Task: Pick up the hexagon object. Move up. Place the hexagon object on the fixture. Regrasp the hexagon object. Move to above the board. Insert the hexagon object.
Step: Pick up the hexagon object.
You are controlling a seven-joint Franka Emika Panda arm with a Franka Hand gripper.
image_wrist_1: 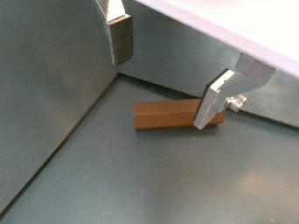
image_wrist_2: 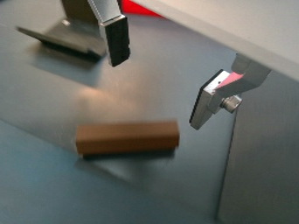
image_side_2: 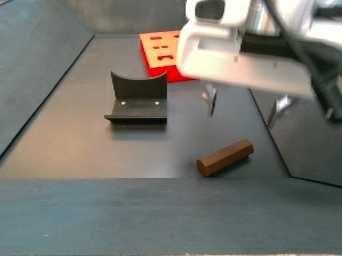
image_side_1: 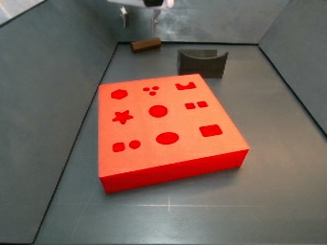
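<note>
The hexagon object (image_side_2: 226, 157) lies flat on the floor, near the fixture (image_side_2: 136, 101). The gripper (image_wrist_2: 163, 74) hangs above it, spread wide and empty. It looks hard and light; pinch its middle.

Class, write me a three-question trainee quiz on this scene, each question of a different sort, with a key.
1. True or false: the claw grips the hexagon object.
2. Where does the hexagon object lie?
A. on the fixture
B. on the floor
C. in the board
3. Fill in: the claw's jaws stand ____.

Key:
1. False; in both wrist views the fingers stand apart and above it.
2. B
3. open
</note>
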